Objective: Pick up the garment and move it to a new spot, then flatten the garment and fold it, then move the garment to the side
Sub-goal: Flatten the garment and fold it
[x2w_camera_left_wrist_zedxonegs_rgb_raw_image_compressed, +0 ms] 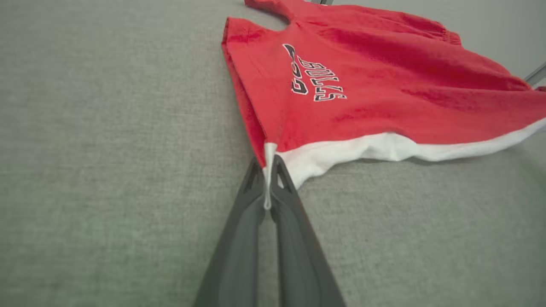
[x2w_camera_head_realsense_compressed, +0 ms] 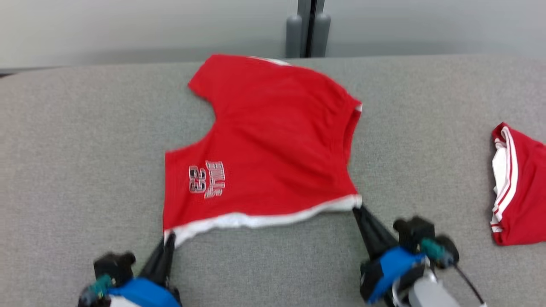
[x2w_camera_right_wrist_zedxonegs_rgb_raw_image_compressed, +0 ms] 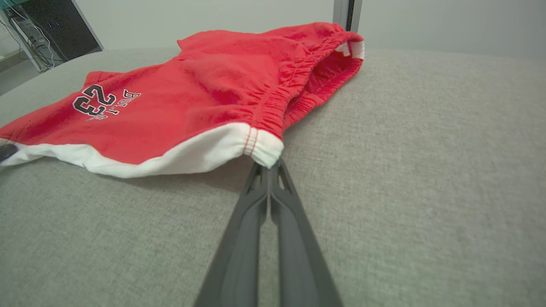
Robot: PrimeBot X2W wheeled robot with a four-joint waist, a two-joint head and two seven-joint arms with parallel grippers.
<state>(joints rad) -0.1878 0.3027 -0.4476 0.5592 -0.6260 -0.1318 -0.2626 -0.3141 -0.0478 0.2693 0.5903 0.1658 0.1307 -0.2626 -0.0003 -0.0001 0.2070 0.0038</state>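
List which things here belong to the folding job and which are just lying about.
In the job: red garment, spread on the grey table; left gripper, fingers shut on its near corner; right gripper, fingers shut on the other near corner.
Lying about: second red-and-white garment at the table's right; grey posts behind the table.

- Shorts (x2w_camera_head_realsense_compressed: pixel 273 140): bright red, with a white band (x2w_camera_right_wrist_zedxonegs_rgb_raw_image_compressed: pixel 192 155) along one edge. Two thin red stitch lines cross the band at its corner.
- Print (x2w_camera_left_wrist_zedxonegs_rgb_raw_image_compressed: pixel 318 79) on the shorts: "BULLS" and "23", dark letters outlined in white.
- Worktop (x2w_camera_head_realsense_compressed: pixel 64 149): grey, fine woven fleck.
- Second garment (x2w_camera_head_realsense_compressed: pixel 524 187): red with white stripes.
- Left claw (x2w_camera_head_realsense_compressed: pixel 169 238), right claw (x2w_camera_head_realsense_compressed: pixel 357 209): dark grey fingers, blue housing behind.
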